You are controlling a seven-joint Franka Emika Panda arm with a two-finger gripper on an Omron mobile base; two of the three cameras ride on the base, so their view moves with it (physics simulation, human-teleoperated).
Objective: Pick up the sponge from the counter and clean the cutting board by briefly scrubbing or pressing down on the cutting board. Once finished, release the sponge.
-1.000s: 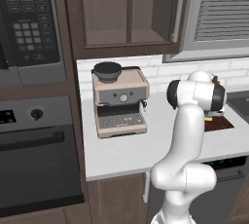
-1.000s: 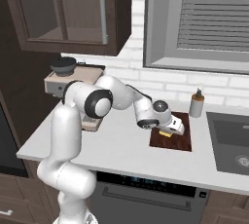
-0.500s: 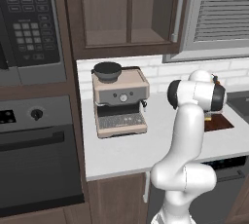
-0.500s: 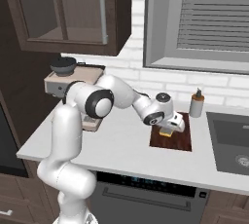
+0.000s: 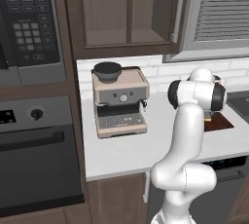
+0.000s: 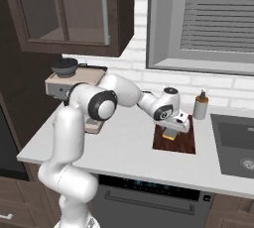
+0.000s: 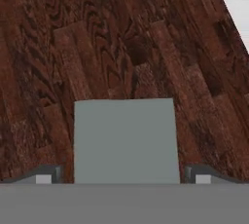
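Note:
The cutting board [image 6: 179, 144] is a dark reddish-brown wooden slab on the light counter [image 6: 124, 152], left of the sink. My gripper [image 6: 171, 127] points down over the board's left half and is open around the sponge [image 6: 169, 134], whose yellow block shows just below the hand. In the hand view the sponge's grey face [image 7: 124, 135] sits between the two fingertips [image 7: 47, 174], resting loose on the board's wood grain [image 7: 112, 38]. In the left base view the board [image 5: 220, 121] peeks out behind the arm.
A beige coffee machine [image 5: 120, 102] stands at the counter's left end, seen also as the coffee machine [image 6: 69, 81] behind the arm. A soap bottle [image 6: 200, 107] stands behind the board. The sink [image 6: 235, 142] lies to the right. A microwave [image 5: 29, 23] and oven stand farther left.
The gripper let go of the sponge and rose a little, leaving it on the board. The base has not moved.

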